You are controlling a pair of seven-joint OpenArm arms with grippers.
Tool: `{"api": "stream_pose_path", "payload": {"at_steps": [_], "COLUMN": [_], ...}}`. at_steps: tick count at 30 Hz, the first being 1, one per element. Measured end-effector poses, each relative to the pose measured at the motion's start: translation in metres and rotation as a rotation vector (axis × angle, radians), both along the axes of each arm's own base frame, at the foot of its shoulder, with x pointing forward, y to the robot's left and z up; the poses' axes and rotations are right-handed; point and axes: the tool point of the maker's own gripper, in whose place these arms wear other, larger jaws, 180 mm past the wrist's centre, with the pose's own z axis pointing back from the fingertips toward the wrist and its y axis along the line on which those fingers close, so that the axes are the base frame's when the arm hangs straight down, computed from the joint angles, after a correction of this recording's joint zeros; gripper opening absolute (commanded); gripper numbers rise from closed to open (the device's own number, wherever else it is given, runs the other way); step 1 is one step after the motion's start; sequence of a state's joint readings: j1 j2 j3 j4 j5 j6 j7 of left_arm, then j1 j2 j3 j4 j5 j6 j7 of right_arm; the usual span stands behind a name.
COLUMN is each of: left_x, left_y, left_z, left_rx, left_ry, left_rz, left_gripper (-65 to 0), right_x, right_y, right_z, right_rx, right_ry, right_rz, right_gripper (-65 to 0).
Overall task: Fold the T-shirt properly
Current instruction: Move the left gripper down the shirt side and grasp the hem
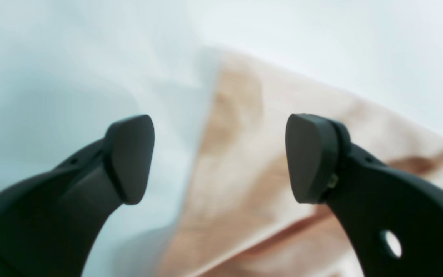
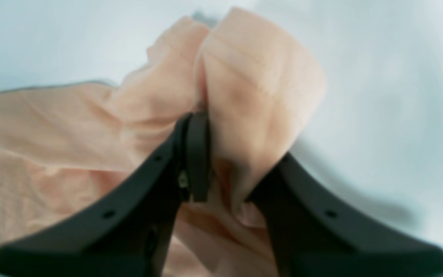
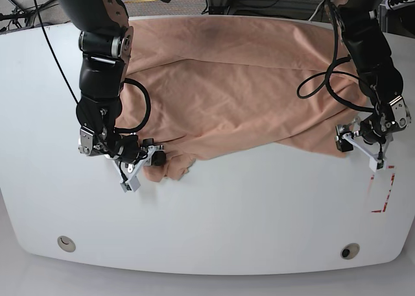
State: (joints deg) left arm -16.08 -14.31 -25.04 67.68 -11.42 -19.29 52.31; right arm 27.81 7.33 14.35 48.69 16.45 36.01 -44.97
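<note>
The peach-pink T-shirt (image 3: 240, 82) lies spread over the back half of the white table (image 3: 259, 211), plain side showing. In the base view my right gripper (image 3: 155, 161) is at the shirt's front left corner. The right wrist view shows this gripper (image 2: 229, 165) shut on a bunched fold of the T-shirt (image 2: 252, 77), lifted a little off the table. My left gripper (image 3: 358, 150) hangs at the shirt's front right edge. The left wrist view shows it (image 1: 219, 159) wide open, nothing between the pads, with the shirt's edge (image 1: 267, 161) lying below.
Red tape marks (image 3: 384, 192) sit on the table near its right edge. Two small round fittings (image 3: 65, 243) (image 3: 350, 251) are set near the front edge. Cables and stands crowd the floor behind the table.
</note>
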Motion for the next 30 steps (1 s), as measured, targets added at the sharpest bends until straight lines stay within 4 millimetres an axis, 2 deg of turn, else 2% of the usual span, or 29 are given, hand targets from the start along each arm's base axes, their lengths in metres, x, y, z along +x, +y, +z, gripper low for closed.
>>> {"api": "stream_pose_path", "payload": {"at_steps": [5,9,12,15,17,21,23,30], "left_x": [-0.004,0.009,0.011,0.013,0.014,0.017,0.017,0.016], "left_y": [0.009,0.012,0.006,-0.005,-0.015,-0.040,-0.047,-0.047], "left_z": [-0.014,-0.013,-0.016,-0.017,-0.018,-0.020,-0.021,-0.021], "left_rx": [-0.010,-0.035,-0.049,-0.035,-0.024,-0.031,-0.047,-0.048], "left_ry": [0.014,-0.010,-0.011,-0.010,-0.002,-0.002,-0.008,-0.006], "left_rz": [0.018,0.035,0.004,-0.067,-0.131,-0.248,-0.268,-0.278], "left_gripper": [-15.0,-15.0,-16.5,-25.6,-37.6,-56.7,-63.7,-65.0], "right_x": [-0.001,-0.002,-0.002,-0.002,-0.002,-0.002,-0.002,-0.002], "right_y": [0.000,0.000,0.000,0.001,0.000,0.001,0.001,0.001], "right_z": [-0.001,-0.002,-0.002,-0.002,-0.002,-0.001,-0.002,-0.002], "right_rx": [0.003,0.011,0.010,0.011,0.012,0.012,0.012,0.012], "right_ry": [0.003,-0.006,-0.005,-0.005,-0.005,-0.006,-0.006,-0.006], "right_rz": [-0.002,-0.008,-0.008,-0.008,-0.009,-0.008,-0.008,-0.008], "right_gripper": [-53.3,-53.3,-53.3,-53.3,-53.3,-53.3,-53.3,-53.4]}}
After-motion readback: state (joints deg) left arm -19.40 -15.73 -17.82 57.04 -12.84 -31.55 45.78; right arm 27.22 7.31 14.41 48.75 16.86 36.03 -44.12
